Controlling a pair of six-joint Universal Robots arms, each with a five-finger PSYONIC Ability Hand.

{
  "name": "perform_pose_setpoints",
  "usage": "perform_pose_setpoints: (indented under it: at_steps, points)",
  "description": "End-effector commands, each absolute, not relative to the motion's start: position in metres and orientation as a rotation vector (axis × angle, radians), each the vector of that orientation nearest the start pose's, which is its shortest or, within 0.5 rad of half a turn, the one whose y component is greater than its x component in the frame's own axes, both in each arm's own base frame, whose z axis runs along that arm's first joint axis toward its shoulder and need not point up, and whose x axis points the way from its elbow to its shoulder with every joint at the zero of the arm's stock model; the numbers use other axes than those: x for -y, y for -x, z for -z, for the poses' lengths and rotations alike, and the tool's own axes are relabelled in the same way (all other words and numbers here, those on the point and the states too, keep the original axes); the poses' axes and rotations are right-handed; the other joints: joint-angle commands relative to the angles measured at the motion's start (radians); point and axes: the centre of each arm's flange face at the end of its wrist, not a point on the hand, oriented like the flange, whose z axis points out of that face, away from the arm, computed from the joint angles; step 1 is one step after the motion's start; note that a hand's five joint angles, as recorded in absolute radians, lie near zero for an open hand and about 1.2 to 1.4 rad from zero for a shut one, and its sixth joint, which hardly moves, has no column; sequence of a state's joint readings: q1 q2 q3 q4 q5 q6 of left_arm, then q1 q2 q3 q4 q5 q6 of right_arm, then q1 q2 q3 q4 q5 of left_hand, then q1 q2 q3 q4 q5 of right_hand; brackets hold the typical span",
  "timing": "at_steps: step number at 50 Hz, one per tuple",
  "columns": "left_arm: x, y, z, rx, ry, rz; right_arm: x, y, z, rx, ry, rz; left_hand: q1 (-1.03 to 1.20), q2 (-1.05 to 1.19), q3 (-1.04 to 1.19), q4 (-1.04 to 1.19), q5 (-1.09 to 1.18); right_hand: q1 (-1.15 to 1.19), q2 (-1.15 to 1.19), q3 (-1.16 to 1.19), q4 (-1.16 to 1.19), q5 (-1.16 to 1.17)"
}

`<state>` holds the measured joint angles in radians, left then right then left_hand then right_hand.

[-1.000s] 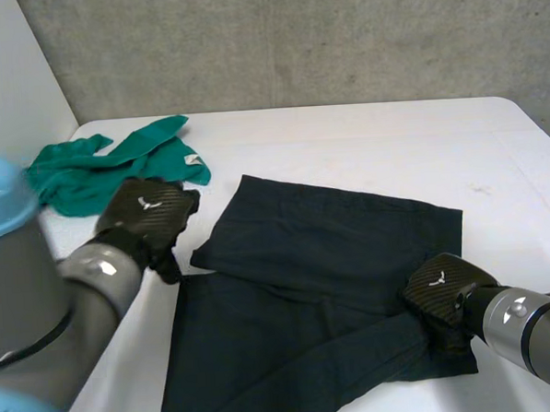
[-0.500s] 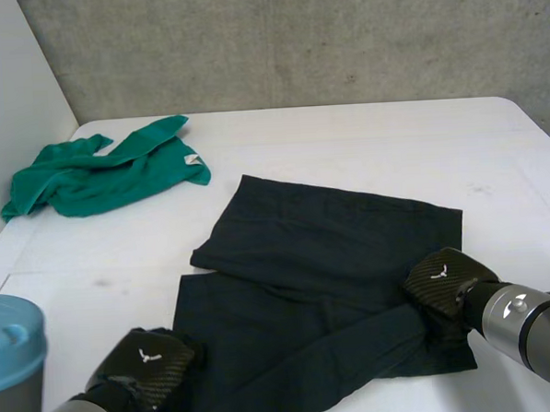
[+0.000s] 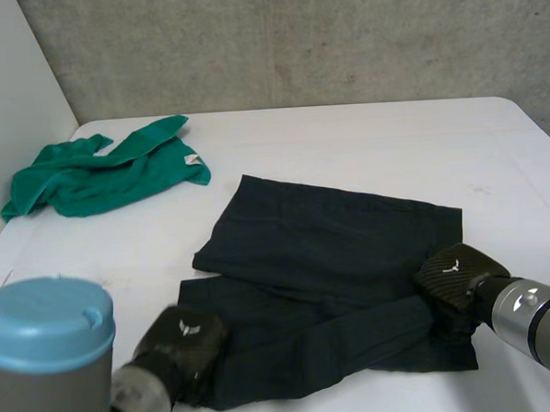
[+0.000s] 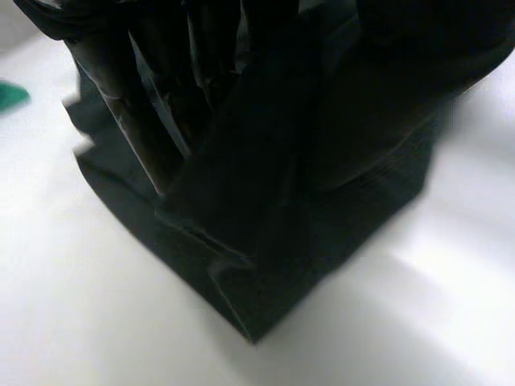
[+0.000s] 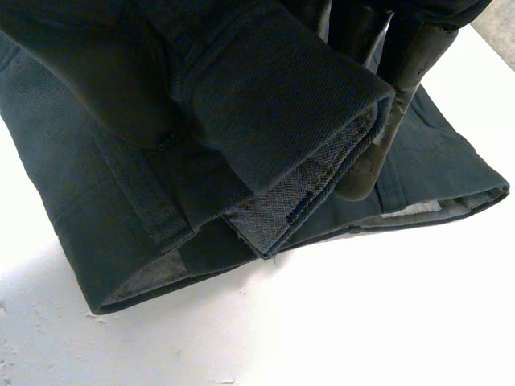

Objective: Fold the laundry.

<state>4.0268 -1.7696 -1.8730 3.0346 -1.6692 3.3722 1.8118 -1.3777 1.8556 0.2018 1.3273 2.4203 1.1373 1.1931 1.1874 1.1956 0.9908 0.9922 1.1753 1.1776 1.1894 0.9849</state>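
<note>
Dark trousers (image 3: 333,258) lie partly folded in the middle of the white table (image 3: 364,146). My left hand (image 3: 183,347) is at their near left corner, fingers (image 4: 121,88) curled into the bunched cloth (image 4: 265,241), which rises off the table under the palm. My right hand (image 3: 456,284) is at the near right edge. Its fingers (image 5: 398,80) are curled round a folded waistband section (image 5: 273,112), lifted a little above the layers below.
A crumpled green garment (image 3: 107,169) lies at the far left of the table, near the side wall. My left arm's light-blue cap (image 3: 46,319) stands large at the near left. A concrete wall (image 3: 294,39) runs behind the table.
My left hand has come from beside the green garment down to the trousers' near left corner and closed on it. The near left edge is drawn inward. The right hand has shifted slightly right.
</note>
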Motion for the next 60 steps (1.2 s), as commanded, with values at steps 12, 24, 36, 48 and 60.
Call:
perform_pose_setpoints:
  at_steps: [12, 24, 36, 48, 60]
  points:
    - [0.269, 0.368, -0.177, -1.732, -1.337, 2.078, 0.255, -0.218, -0.197, -2.291, 1.429, 1.744, 0.259, 0.203, 0.209, 0.201, 0.231, 0.404, 0.221, 0.219, 0.207, 0.237]
    - [0.339, 0.392, -0.148, -1.504, -1.185, 2.213, 0.330, -0.228, -0.173, -2.349, 1.368, 1.946, 0.259, 0.203, 0.209, 0.201, 0.231, 0.404, 0.221, 0.219, 0.207, 0.237]
    - [0.363, 0.403, -0.127, -1.437, -1.141, 2.289, 0.383, -0.238, -0.150, -2.387, 1.317, 2.017, 0.259, 0.203, 0.209, 0.201, 0.231, -0.055, -0.238, -0.240, -0.252, -0.222]
    - [0.359, 0.401, -0.184, -1.271, -0.968, 2.453, 0.398, -0.228, -0.249, -2.183, 0.902, 2.485, -0.963, -1.019, -1.013, -1.021, -0.991, -0.818, -1.001, -1.003, -1.015, -0.985]
    - [0.306, 0.369, -0.236, -1.425, -0.958, 2.469, 0.353, -0.203, -0.324, -2.058, 0.764, 2.573, -0.959, -1.015, -1.009, -1.017, -0.987, -0.818, -1.001, -1.003, -1.015, -0.985]
